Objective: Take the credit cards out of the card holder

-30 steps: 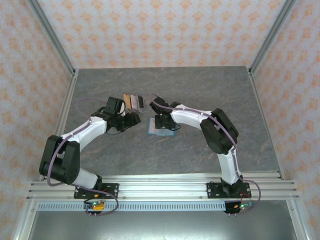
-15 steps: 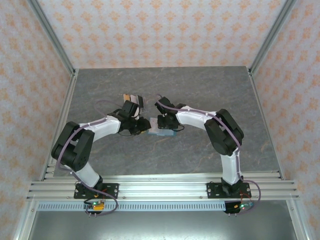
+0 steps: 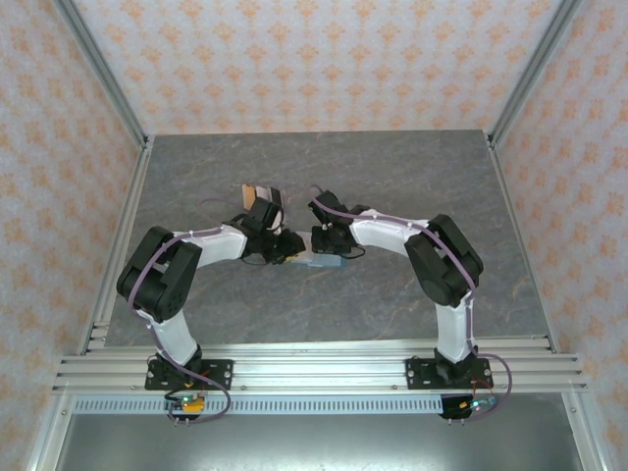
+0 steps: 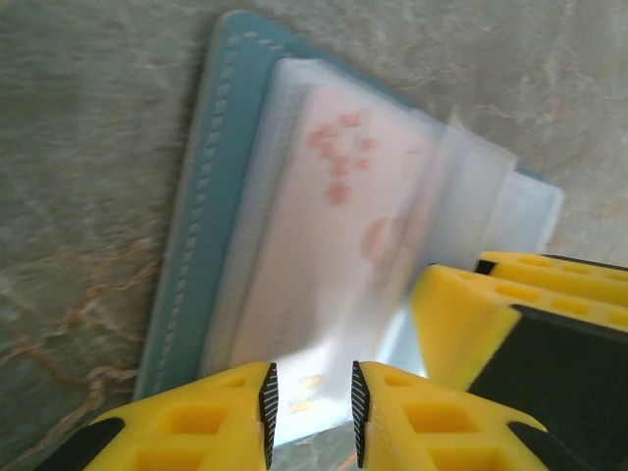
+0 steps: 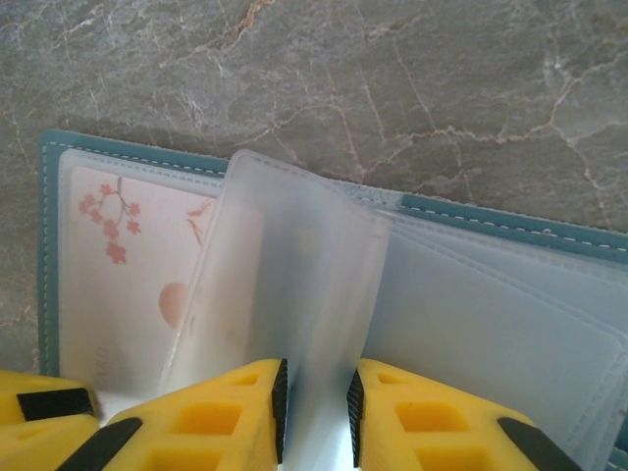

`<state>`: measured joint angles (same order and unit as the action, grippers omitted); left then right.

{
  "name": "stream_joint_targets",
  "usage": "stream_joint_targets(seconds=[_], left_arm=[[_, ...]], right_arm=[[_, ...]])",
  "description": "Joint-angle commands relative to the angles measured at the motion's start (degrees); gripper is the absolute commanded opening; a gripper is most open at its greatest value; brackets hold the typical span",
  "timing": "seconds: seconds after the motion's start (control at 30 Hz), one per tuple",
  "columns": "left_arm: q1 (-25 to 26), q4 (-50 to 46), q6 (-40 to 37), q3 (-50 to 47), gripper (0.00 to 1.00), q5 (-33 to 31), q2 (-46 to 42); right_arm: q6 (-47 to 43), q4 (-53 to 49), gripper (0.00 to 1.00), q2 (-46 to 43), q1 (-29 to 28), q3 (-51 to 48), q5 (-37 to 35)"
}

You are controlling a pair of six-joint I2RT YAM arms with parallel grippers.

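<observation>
Partly done, judging by the layout: a few loose cards (image 3: 251, 188) already out on the bench (image 3: 412, 186), just behind the left wrist, a brown one plainest, the rest half hidden by the arm. Not finished, though: card holder (image 4: 201, 226) lying open and flat near mid-bench, between the two arms, with at least one pale card (image 5: 118, 285) printed with pink blossoms not yet out of its clear pocket on one panel. Further cards in the other pockets: cannot tell; the opposite panel seemingly blank.

Right end effector (image 5: 317, 407) narrow, pinching a clear sleeve leaf (image 5: 294, 265) and lifting it off the panel, baring the blossom card underneath. Left end effector (image 4: 309, 417) narrow too, tips at the near edge of that pocket, just beside the other's yellow finger; cannot tell whether gripping the card edge or merely lined up on it.

Probably left to do: drawing the blossom card out of its pocket, then checking the remaining leaves.

Very tight between the two sets of fingers, nearly touching over the holder. Plenty of bare bench on every side, with the side rails (image 3: 123, 235) and walls well apart. Loose cards close to the left wrist, worth avoiding on any pull-back
</observation>
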<state>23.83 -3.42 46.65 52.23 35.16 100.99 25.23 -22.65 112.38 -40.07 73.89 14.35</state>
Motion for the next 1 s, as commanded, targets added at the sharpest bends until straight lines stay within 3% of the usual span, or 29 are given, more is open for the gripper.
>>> stream_joint_targets(seconds=[0.0, 0.7, 0.97], left_arm=[[0.97, 1.66, 0.15, 2.12, 0.30, 1.39, 0.44], [1.13, 0.74, 0.28, 2.12, 0.29, 0.07, 3.81], [1.12, 0.23, 0.45, 1.57, 0.29, -0.65, 4.13]], right_arm=[[0.34, -0.89, 0.25, -1.44, 0.38, -1.89, 1.41], [3.85, 2.41, 0.27, -5.87, 1.71, -4.84, 2.38], [6.53, -6.97, 0.37, -7.44, 1.84, -3.22, -9.90]])
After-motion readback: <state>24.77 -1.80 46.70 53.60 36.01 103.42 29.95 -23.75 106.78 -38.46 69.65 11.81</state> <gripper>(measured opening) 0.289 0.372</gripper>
